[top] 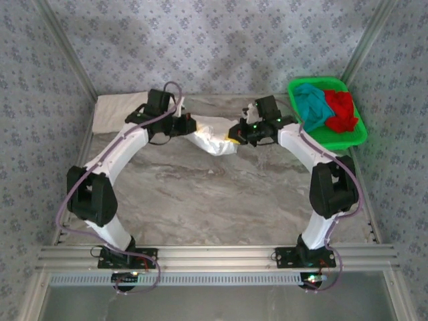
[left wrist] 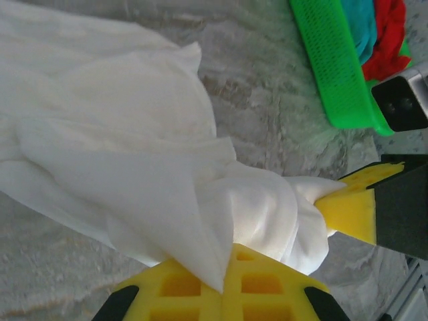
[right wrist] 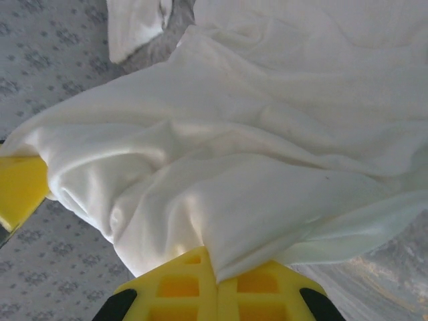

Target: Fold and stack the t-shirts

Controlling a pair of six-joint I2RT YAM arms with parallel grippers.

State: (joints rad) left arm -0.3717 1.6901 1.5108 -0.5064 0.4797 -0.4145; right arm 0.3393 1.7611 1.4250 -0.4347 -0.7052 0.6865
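Step in hand: a fold of the plain white cloth t-shirt (top: 212,140), by the look of it only part done. It hangs bunched between the two arms over the far middle of the grey marbled worktop (top: 221,194).
Left gripper: the left gripper (top: 188,126) is clenched on one end of the shirt, and cloth spills over its yellow fingers (left wrist: 294,289) in the wrist view.
Right gripper: the right gripper (top: 235,134) is clamped on the other end, its yellow pads (right wrist: 281,271) pinching a thick gather of fabric.
Spacing: the two grippers sit near each other, with the shirt sagging low between them.
Waiting: a teal cloth tee (top: 311,105) and a red cloth tee (top: 342,111) lie heaped in the green perforated plastic basket (top: 348,140) at the worktop's far right corner.
Far left corner: a flat white cloth (top: 112,114) lies spread there. Whether it is a finished tee cannot be told.
Next move: it probably calls for both arms to draw apart evenly to take out the slack, then lower the shirt flat. A lopsided pull would twist it.
Progress: early, judging by the two tees not yet taken from the basket.
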